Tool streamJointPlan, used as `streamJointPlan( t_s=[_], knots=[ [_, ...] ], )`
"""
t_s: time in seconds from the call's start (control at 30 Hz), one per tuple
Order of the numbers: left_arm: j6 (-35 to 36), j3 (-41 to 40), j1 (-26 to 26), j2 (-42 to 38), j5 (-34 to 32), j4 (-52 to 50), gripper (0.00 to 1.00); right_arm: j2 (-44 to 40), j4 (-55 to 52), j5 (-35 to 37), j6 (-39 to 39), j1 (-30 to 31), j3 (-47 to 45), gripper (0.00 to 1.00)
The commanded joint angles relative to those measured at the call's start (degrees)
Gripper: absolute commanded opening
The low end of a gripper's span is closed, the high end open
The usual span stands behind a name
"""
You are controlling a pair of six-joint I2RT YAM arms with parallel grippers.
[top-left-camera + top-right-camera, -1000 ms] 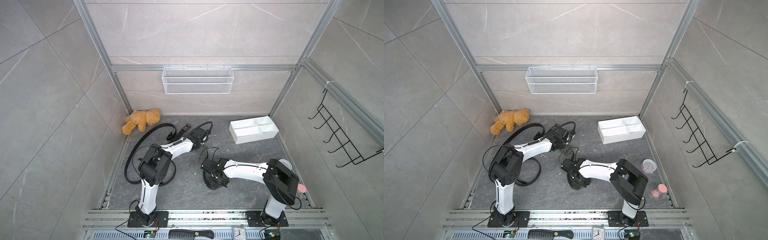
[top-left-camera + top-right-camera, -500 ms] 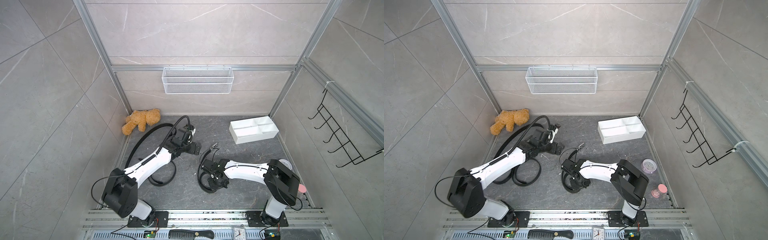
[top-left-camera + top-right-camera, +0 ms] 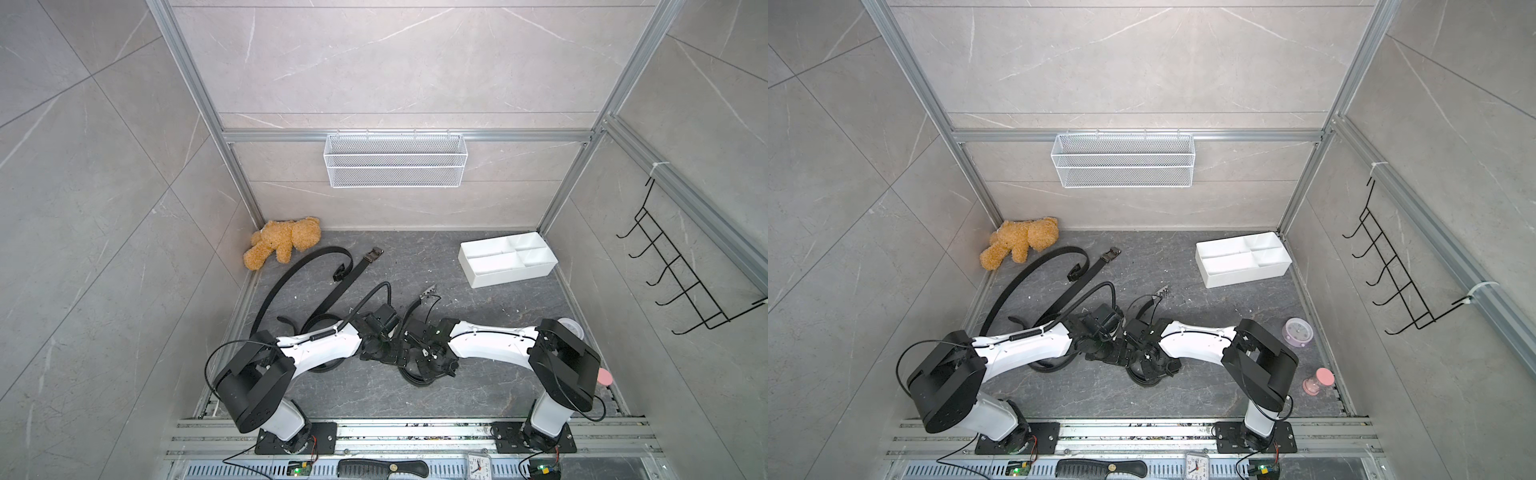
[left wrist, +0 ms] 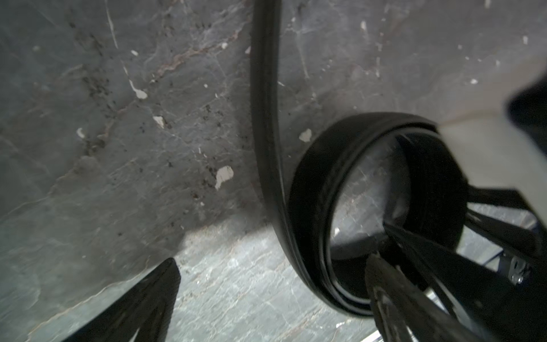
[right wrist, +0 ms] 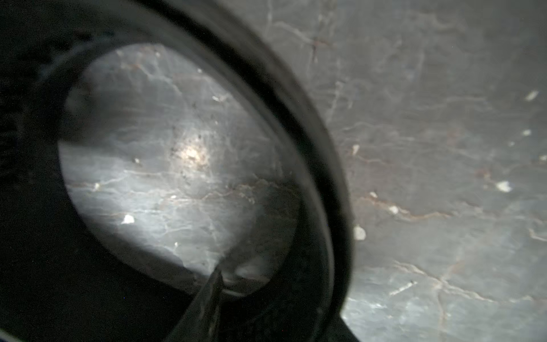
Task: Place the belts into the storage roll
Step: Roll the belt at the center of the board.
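Left claw gaping wide beside coiled black leather-look belt lying on grey desk. Right claw seemingly dipping into coil; cannot tell its grip. White compartmented plastic tray sitting well apart.

Bright, even light in both top views; dim, blurred, shadowed wrist views, glare on floor

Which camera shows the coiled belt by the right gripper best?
The left wrist view: the coiled belt shows nearly whole as a layered ring. The right wrist view gives a blurred close-up arc; in both top views it is mostly hidden under the right gripper.
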Motion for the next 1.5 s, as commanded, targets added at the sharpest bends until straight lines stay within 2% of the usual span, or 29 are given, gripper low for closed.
streamJointPlan(
  t_s=[0.0, 0.2, 0.27, 0.47, 0.57, 0.63, 0.83, 0.97, 1.0, 1.07, 1.23, 1.33, 1.47],
  knots=[
    [-2.7, 3.8, -1.2, 3.8, -1.3, 0.2, 0.95, 4.1, 0.2, -4.6, 0.8, 1.3, -3.7, 0.45],
    [-2.4, 8.0, -1.9, 10.0, -3.8, -3.4, 0.8, 3.6, 0.3, -4.7, 0.8, 1.3, -3.2, 0.45],
    [-2.1, 8.8, -1.9, 11.8, -3.7, -4.8, 0.72, 3.1, 0.1, -4.6, 0.9, 1.3, -3.1, 0.46],
    [-0.2, 9.3, -2.4, 16.4, -5.3, -7.1, 0.25, -1.0, -1.7, -3.1, 0.8, 0.9, -3.0, 0.56],
    [1.0, 10.0, -2.9, 16.9, -6.2, -7.6, 0.13, -4.7, -3.0, -2.7, 0.2, -0.9, -3.4, 0.6],
    [1.6, 10.8, -3.2, 17.0, -7.0, -8.1, 0.0, -7.3, -3.8, -3.1, -0.6, -3.0, -3.7, 0.61],
    [3.3, 10.9, -3.4, 17.1, -8.5, -9.4, 0.0, -14.0, -6.9, -5.3, -5.9, -14.6, -2.3, 0.63],
    [5.1, 11.5, -3.8, 17.3, -10.3, -10.8, 0.0, -12.0, -9.7, -4.4, -10.1, -21.7, 3.9, 0.64],
    [5.5, 11.5, -3.9, 17.3, -10.8, -11.1, 0.0, -10.5, -10.1, -3.3, -10.8, -22.7, 6.0, 0.66],
    [6.0, 11.5, -4.1, 17.2, -11.4, -11.4, 0.0, -7.0, -9.2, -2.4, -11.6, -24.6, 10.2, 0.77],
    [6.4, 10.9, -4.6, 16.9, -12.7, -11.5, 0.0, 4.0, -5.6, -3.9, -11.0, -27.2, 22.7, 0.77],
    [6.1, 10.3, -4.8, 16.9, -13.0, -11.0, 0.0, 13.4, -8.0, -4.5, -10.8, -27.4, 33.0, 0.76],
    [5.8, 10.2, -4.8, 17.0, -14.0, -10.9, 0.0, 21.5, -10.7, -3.2, -10.0, -27.2, 41.1, 0.76]
  ],
)
